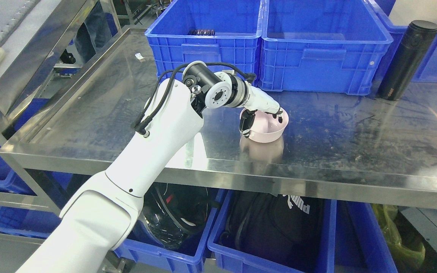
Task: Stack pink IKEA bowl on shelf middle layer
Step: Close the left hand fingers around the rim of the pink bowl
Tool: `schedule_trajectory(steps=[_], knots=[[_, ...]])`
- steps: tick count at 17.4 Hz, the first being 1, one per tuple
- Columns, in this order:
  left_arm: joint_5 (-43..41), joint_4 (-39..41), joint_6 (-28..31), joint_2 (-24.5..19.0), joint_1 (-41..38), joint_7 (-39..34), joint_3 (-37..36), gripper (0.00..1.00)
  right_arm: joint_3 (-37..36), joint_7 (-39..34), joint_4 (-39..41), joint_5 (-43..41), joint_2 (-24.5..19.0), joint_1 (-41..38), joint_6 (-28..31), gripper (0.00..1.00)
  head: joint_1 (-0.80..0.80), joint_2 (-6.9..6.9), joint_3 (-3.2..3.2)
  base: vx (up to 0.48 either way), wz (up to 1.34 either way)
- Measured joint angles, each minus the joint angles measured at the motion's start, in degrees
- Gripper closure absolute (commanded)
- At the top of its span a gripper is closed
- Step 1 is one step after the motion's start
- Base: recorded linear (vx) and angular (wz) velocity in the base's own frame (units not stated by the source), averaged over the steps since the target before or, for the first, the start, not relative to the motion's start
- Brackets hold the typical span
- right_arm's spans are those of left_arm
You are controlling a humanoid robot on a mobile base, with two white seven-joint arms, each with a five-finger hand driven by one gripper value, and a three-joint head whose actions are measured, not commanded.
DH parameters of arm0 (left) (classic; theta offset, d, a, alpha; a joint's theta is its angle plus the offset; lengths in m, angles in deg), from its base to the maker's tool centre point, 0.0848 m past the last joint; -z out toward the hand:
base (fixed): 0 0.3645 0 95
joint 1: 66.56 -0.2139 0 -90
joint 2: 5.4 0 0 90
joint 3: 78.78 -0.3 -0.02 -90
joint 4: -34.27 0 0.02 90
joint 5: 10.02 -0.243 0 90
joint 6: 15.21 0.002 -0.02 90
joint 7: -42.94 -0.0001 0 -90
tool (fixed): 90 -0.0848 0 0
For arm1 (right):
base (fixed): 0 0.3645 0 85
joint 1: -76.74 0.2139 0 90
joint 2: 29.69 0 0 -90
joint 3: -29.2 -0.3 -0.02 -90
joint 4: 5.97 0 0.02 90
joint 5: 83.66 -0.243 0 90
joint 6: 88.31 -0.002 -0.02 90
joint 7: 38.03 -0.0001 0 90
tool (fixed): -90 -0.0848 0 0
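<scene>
On the steel shelf (108,125), just past centre toward three o'clock, sits the pink bowl (267,128). Left robot hand (261,110) grips its rim at nine o'clock, fingers inside, thumb outside. Blue crates (271,41) stand at twelve, a black flask (406,60) at two.
</scene>
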Motion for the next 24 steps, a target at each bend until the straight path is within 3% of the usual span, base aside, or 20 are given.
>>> schedule_trajectory(steps=[3,5,7,9,17,24], knots=[[0.0,-1.81,-1.38,0.23,0.02,-0.86,0.11,0.44,0.0,0.0,0.0,0.0,0.0,0.0,0.0,0.0,0.0,0.0,0.0,0.0,0.0],[0.0,-2.92,-2.78,0.34,0.03,-1.45,0.34,0.61,0.0,0.0,0.0,0.0,0.0,0.0,0.01,0.0,0.0,0.0,0.0,0.0,0.0],[0.11,-3.96,-5.7,0.45,-0.03,-1.59,1.08,0.88,0.0,0.0,0.0,0.0,0.0,0.0,0.01,0.0,0.0,0.0,0.0,0.001,0.02],[0.34,-4.95,-9.89,0.54,-0.27,-1.66,2.34,0.98,0.0,0.0,0.0,0.0,0.0,0.0,0.01,0.0,0.0,0.0,0.0,0.0,0.0],[1.37,-5.54,-23.28,0.77,-1.78,-1.16,10.51,1.0,0.0,0.0,0.0,0.0,0.0,0.01,0.01,0.0,0.0,0.0,0.0,-0.001,0.01],[4.74,-0.15,-27.39,0.87,-5.1,-1.76,21.56,1.0,0.0,0.0,0.0,0.0,0.0,0.02,0.01,0.0,0.0,0.0,0.0,0.0,0.02]])
